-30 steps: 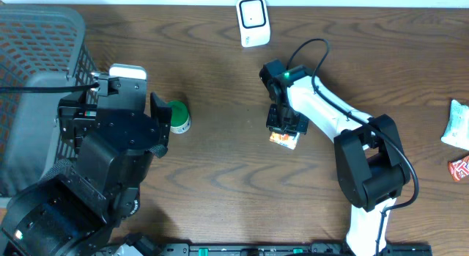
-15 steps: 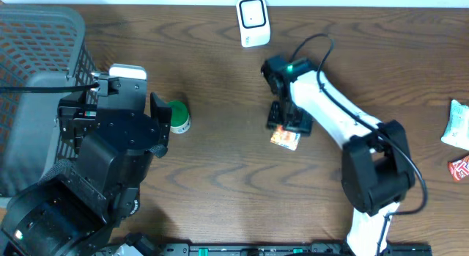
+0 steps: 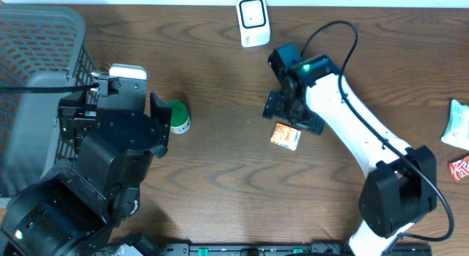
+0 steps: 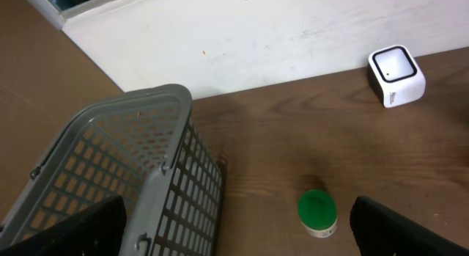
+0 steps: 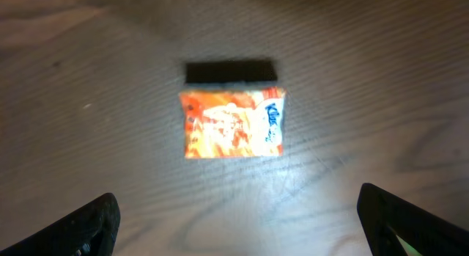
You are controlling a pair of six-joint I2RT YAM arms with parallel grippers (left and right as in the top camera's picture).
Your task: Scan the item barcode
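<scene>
A dark wood-grain worktop (image 3: 220, 190) is seen from above. Its left end is taken up by a grey mesh basket (image 3: 33, 72). Just beside the basket the bulky black left arm (image 3: 102, 161) is positioned. The left fingers (image 4: 410, 230) are spread wide with nothing held (only their dark tips are caught at the lower corners of the wrist view). The white right arm (image 3: 352, 139) is stretched from the near edge towards the middle. The right fingers (image 5: 88, 227) are likewise spread apart and empty, and the orange packet (image 3: 286, 136) is seen between them, laid flat on the worktop and untouched. A white scanner (image 3: 252, 20) is stood at the far edge, apart from the packet. A green-lidded tub (image 3: 178, 116) is placed near the left arm.
</scene>
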